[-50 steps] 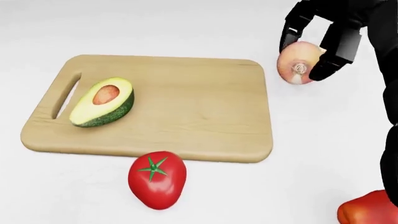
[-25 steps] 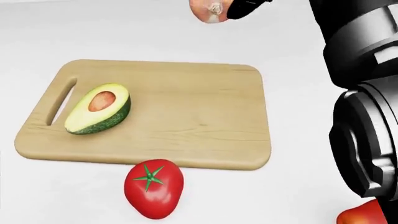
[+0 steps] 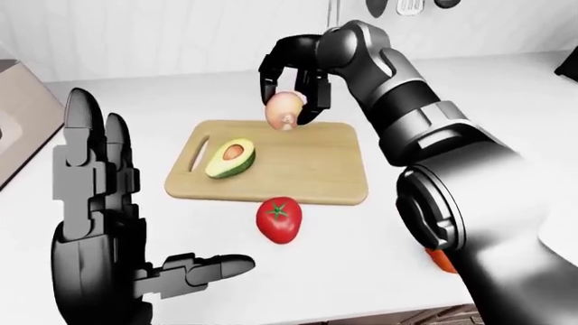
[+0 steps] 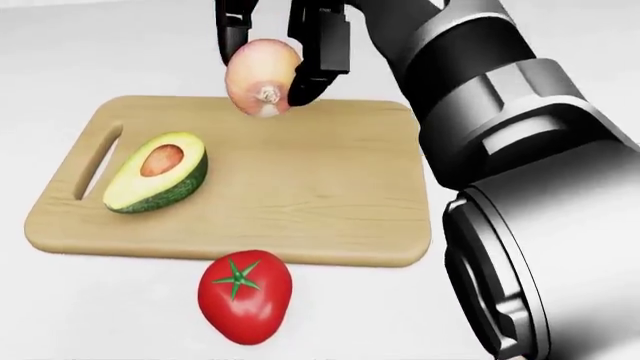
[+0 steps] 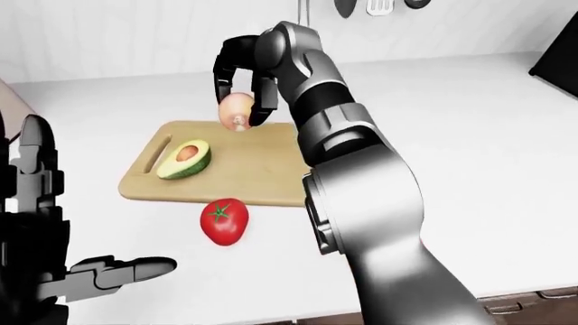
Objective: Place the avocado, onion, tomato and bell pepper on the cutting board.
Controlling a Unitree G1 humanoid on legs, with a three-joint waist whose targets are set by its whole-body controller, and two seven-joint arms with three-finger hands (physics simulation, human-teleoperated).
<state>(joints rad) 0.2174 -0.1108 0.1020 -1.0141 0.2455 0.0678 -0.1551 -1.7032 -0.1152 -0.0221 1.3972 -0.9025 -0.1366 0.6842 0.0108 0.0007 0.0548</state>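
Observation:
My right hand (image 4: pixel 275 49) is shut on the pale onion (image 4: pixel 262 76) and holds it above the top edge of the wooden cutting board (image 4: pixel 320 187). A halved avocado (image 4: pixel 157 172) lies cut side up on the board's left part, near the handle slot. The red tomato (image 4: pixel 245 295) rests on the white counter just below the board's lower edge. A sliver of the red bell pepper (image 3: pixel 437 259) shows past my right forearm in the left-eye view. My left hand (image 3: pixel 127 223) is raised at the lower left, open, holding nothing.
The white counter (image 3: pixel 506 101) runs right to a dark object (image 5: pixel 558 51) at the right edge. A beige appliance (image 3: pixel 18 122) stands at the left edge. Utensils (image 3: pixel 408 7) hang on the wall at the top.
My right hand has carried the onion leftward from beside the board's right edge to above its top middle. The arm now fills the right side of the head view and hides the pepper.

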